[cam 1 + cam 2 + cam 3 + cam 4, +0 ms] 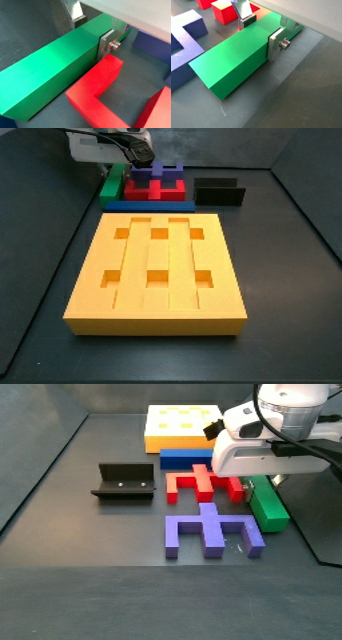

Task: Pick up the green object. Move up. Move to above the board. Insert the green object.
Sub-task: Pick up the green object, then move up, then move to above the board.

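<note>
Gripper straddles green object, 2 fingers closed, pinching it — hold squarely on long faces while lifting, clear of red block.

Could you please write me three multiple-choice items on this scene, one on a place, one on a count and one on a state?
1. Where is the gripper?
A. Over the board
B. At the green object
C. At the fixture

2. How many square recesses does the board have?
A. Four
B. Six
C. Nine

3. How does the green object lie?
A. Flat on the floor, beside the red block
B. Slotted into the board
C. Lifted clear of the floor

Answers:
1. B: both wrist views show one finger on each side of the green bar.
2. B: a side view shows two rows of three.
3. A: a side view shows it on the dark floor, next to the red block.
</note>
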